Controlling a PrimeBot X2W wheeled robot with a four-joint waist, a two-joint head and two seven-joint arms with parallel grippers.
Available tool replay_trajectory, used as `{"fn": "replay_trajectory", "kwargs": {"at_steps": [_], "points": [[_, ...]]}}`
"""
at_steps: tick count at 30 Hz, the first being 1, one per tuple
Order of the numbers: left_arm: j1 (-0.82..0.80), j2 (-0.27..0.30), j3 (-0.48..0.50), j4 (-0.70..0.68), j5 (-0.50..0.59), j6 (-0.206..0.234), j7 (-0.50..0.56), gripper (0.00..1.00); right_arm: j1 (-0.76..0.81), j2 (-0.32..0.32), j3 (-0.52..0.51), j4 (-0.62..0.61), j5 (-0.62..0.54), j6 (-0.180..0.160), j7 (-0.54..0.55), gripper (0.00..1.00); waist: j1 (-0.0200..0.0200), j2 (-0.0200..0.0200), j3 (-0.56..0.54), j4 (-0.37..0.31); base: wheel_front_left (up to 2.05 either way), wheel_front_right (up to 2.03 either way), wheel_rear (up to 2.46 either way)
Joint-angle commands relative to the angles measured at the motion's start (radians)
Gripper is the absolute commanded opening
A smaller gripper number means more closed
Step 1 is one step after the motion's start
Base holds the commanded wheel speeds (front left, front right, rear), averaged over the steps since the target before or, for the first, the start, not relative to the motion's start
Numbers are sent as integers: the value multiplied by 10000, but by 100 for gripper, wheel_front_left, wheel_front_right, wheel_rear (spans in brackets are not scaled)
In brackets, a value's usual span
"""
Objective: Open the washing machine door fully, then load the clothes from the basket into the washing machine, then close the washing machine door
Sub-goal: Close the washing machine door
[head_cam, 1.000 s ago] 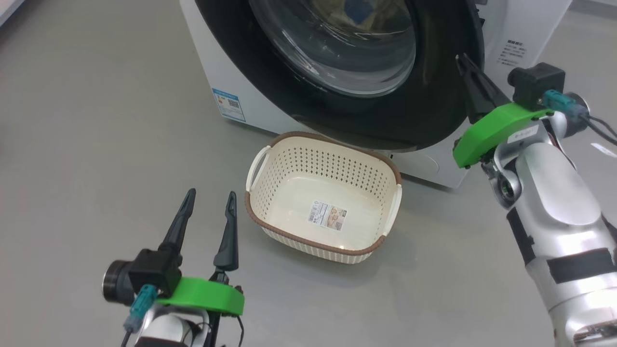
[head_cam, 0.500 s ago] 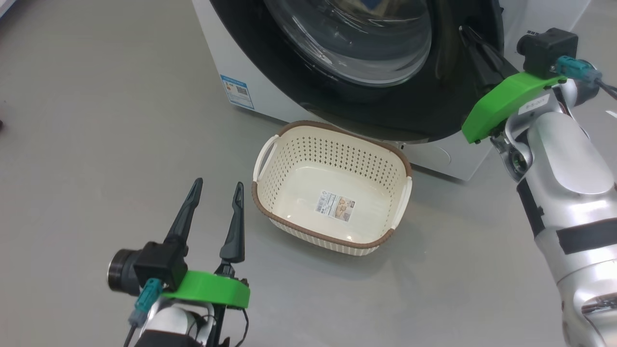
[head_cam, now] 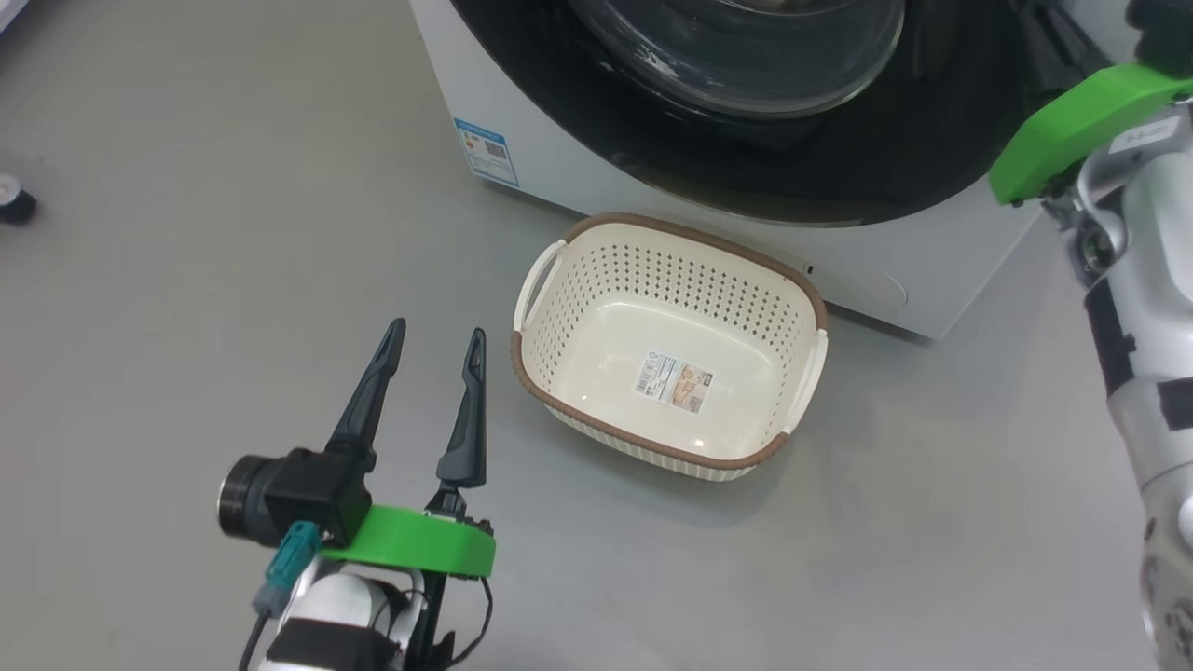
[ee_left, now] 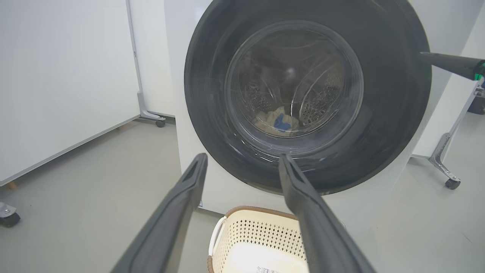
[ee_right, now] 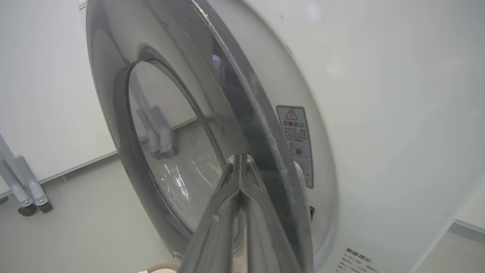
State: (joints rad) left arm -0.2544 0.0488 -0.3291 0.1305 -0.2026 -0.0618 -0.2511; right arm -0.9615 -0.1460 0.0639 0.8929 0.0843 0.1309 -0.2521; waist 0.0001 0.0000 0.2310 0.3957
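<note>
The washing machine (head_cam: 578, 177) stands at the top of the head view. Its door (ee_left: 394, 113), a black rim around clear glass, lies almost flat against the front. In the right wrist view a narrow gap shows behind the door's edge (ee_right: 261, 125). The clothes (ee_left: 278, 120), pale with a blue patch, lie in the drum behind the glass. The basket (head_cam: 559, 373) sits empty on the floor before the machine. My right gripper (ee_right: 240, 158) is shut, its tip (ee_left: 423, 55) against the door's right rim. My left gripper (head_cam: 436, 331) hangs open left of the basket, holding nothing.
Grey floor lies all around. A white panel on casters (ee_left: 64, 76) stands left of the machine, and a wheeled metal leg (ee_left: 449, 178) to its right. A small black object (head_cam: 14, 200) sits at the far left. A warning label (ee_right: 297, 144) is on the machine's front.
The head camera has shifted. Relative to the basket, the door's lower rim has drawn back toward the machine, my shut right gripper moving with it. The left gripper stays open in place.
</note>
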Motion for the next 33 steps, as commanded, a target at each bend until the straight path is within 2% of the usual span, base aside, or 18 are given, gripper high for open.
{"fn": "replay_trajectory", "kwargs": {"at_steps": [1,12,19,26,33], "points": [[-412,55,328,-357,29,-26,-107,100,-657,-80,-96,-104,-131,-2,-96,0,-1,0,81,125,0,0,0],[-548,18,217,-424,-212,47,-107,100,-1590,-456,-864,768,-803,-2,-96,0,-1,0,330,441,0,0,0],[-618,16,239,-624,-369,199,-107,100,-1911,-164,-1111,1067,-1137,-2,-97,0,-1,0,443,399,0,0,0],[-590,15,304,-598,-240,216,-107,100,-1503,167,-470,588,-910,-2,-97,0,-1,0,297,246,0,0,0],[-547,15,453,-520,-41,144,-107,100,-620,397,771,-794,-76,-2,-97,0,-1,0,145,-210,0,0,0]]}}
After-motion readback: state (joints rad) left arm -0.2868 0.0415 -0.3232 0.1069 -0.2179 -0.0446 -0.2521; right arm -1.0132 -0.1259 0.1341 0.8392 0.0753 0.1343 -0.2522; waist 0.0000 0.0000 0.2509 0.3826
